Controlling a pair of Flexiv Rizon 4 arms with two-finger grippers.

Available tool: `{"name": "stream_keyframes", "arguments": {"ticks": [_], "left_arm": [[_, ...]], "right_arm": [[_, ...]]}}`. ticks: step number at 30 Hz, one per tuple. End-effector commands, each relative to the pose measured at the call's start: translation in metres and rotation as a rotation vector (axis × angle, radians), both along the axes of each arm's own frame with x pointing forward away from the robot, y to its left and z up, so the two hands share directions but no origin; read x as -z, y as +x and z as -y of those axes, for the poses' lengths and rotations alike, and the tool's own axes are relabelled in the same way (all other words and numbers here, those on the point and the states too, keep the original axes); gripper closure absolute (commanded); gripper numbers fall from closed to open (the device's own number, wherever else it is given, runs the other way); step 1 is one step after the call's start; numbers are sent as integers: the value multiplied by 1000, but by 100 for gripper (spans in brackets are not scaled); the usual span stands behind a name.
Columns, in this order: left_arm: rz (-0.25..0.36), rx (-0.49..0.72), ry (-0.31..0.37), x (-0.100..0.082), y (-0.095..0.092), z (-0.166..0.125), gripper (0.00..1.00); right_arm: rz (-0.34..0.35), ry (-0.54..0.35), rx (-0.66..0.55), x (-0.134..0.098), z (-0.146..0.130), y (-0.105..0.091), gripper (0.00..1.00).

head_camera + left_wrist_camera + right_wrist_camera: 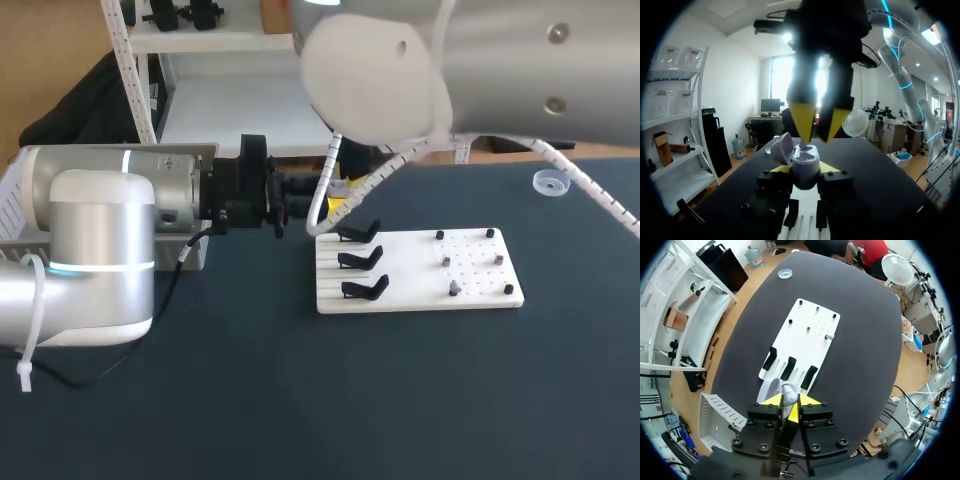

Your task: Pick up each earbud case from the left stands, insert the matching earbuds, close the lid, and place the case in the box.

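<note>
The left gripper clamps the open pale-grey rounded plastic earbud case directly beneath the right gripper, whose hold I cannot tell.

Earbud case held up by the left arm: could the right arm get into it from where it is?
Probably yes. The left arm's fingers grip the earbud case from two sides, its lid tipped back and the opening facing up. The right arm hangs directly above it with nothing between.

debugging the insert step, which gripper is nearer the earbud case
Left. The left gripper grips the earbud case from both sides; the right gripper hangs just above it.
</note>
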State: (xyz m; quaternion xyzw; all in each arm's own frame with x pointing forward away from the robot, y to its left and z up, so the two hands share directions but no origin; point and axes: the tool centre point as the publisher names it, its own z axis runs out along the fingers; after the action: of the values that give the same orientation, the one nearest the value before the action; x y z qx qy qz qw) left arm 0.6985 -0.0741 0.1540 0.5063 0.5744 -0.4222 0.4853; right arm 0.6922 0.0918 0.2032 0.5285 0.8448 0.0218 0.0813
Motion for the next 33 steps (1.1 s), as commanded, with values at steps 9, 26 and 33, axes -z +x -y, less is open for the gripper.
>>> {"name": "stream_keyframes", "arguments": {"ticks": [9, 26, 33], "left_arm": [[2, -3, -2, 1, -1, 0, 100], [2, -3, -2, 1, -1, 0, 100], [2, -3, -2, 1, -1, 0, 100]], "right_arm": [[-24, 1, 0, 7, -2, 3, 100], [-35, 6, 4, 8, -4, 3, 67], [-10, 22, -20, -7, 0, -14, 67]]}}
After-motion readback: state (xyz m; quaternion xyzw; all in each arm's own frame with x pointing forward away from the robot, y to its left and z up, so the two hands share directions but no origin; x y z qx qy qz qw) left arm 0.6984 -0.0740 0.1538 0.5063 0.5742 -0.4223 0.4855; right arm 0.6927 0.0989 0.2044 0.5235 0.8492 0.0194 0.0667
